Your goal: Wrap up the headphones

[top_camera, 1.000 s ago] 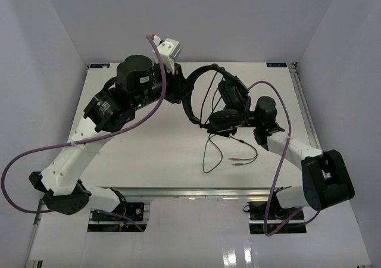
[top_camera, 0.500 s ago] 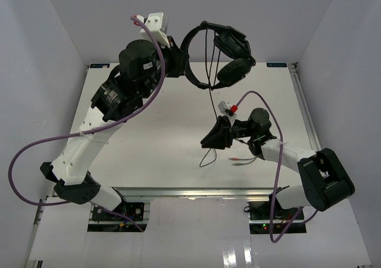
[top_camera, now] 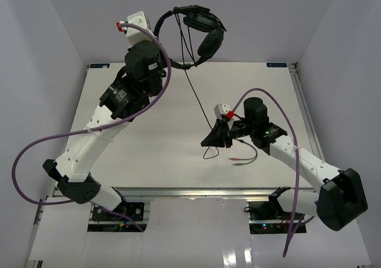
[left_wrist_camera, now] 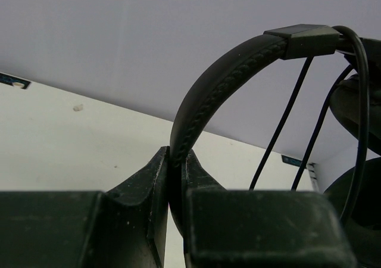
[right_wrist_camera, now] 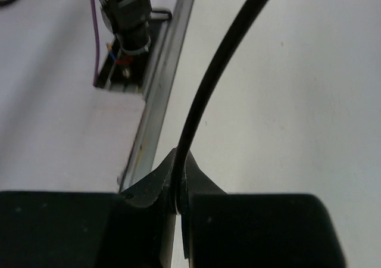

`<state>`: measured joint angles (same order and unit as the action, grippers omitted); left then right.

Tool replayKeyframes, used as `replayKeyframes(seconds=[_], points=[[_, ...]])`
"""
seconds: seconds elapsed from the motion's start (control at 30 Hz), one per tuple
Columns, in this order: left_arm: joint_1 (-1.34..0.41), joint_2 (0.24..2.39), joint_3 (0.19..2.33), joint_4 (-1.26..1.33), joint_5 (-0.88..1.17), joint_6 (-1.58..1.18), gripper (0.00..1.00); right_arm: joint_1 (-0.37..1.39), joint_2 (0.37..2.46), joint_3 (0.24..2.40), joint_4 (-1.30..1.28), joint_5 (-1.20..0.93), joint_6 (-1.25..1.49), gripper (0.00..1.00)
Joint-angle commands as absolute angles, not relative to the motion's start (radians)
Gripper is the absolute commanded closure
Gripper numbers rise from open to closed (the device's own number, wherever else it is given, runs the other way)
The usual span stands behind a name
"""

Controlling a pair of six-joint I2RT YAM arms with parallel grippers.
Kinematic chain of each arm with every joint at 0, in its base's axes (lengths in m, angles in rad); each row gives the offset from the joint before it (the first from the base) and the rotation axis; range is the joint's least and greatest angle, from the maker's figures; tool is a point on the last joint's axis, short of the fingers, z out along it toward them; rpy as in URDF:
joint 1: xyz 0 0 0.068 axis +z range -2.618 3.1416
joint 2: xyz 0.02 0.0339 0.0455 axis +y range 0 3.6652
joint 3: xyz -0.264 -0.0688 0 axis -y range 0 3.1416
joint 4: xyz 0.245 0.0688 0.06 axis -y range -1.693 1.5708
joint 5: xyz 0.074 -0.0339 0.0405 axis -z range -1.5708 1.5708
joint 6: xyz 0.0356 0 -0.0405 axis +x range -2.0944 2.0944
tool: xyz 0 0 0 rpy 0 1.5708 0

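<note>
The black headphones [top_camera: 199, 27] hang in the air above the table's far edge, earcups to the right. My left gripper [top_camera: 166, 56] is shut on the thin headband [left_wrist_camera: 214, 83], which is pinched between its fingers [left_wrist_camera: 177, 161]; an earcup [left_wrist_camera: 357, 107] and cord strands [left_wrist_camera: 280, 131] hang at the right. The thin black cord [top_camera: 199, 98] runs down taut to my right gripper [top_camera: 213, 138], which is shut on it [right_wrist_camera: 178, 178] low over the table. Past that gripper the cord loops on the table and ends in the red and green plugs [top_camera: 237, 161].
The white table [top_camera: 137, 143] has a metal rail [right_wrist_camera: 161, 83] along its near edge. Purple robot cables [top_camera: 36, 149] loop off the left arm and over the right arm [top_camera: 262, 95]. White walls enclose the back and both sides.
My left arm has lifted the headphones higher and to the left. My right gripper shut on the cord, which is now drawn straight.
</note>
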<state>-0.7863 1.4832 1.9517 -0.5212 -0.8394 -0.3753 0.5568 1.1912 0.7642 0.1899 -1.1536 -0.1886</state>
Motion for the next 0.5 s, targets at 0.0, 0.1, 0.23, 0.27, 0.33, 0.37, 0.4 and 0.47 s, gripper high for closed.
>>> replayKeyframes(seconds=[0.0,0.1,0.23,0.27,0.33,0.37,0.4,0.47], points=[[-0.751,1.437,1.916,-0.415,-0.949,-0.311,1.00,0.592,1.165,1.015,-0.528,-0.976,-0.757,0.92],[-0.718,1.412,1.855,-0.402,-0.944,-0.305,1.00,0.605,1.161,1.204,-0.758,-0.828,-0.970,0.92],[-0.678,1.405,1.791,-0.417,-0.918,-0.337,1.00,0.622,1.123,1.347,-0.862,-0.671,-1.065,0.92],[-0.672,1.406,1.783,-0.420,-0.908,-0.342,1.00,0.627,1.117,1.381,-0.872,-0.647,-1.080,0.92],[-0.666,1.410,1.765,-0.427,-0.894,-0.348,1.00,0.640,1.110,1.428,-0.894,-0.593,-1.101,0.92],[-0.665,1.414,1.757,-0.436,-0.885,-0.351,1.00,0.650,1.104,1.441,-0.887,-0.561,-1.107,0.92],[-0.664,1.419,1.748,-0.445,-0.877,-0.354,1.00,0.660,1.097,1.453,-0.881,-0.529,-1.112,0.92],[-0.664,1.425,1.724,-0.464,-0.856,-0.362,1.00,0.690,1.082,1.458,-0.837,-0.454,-1.117,0.92]])
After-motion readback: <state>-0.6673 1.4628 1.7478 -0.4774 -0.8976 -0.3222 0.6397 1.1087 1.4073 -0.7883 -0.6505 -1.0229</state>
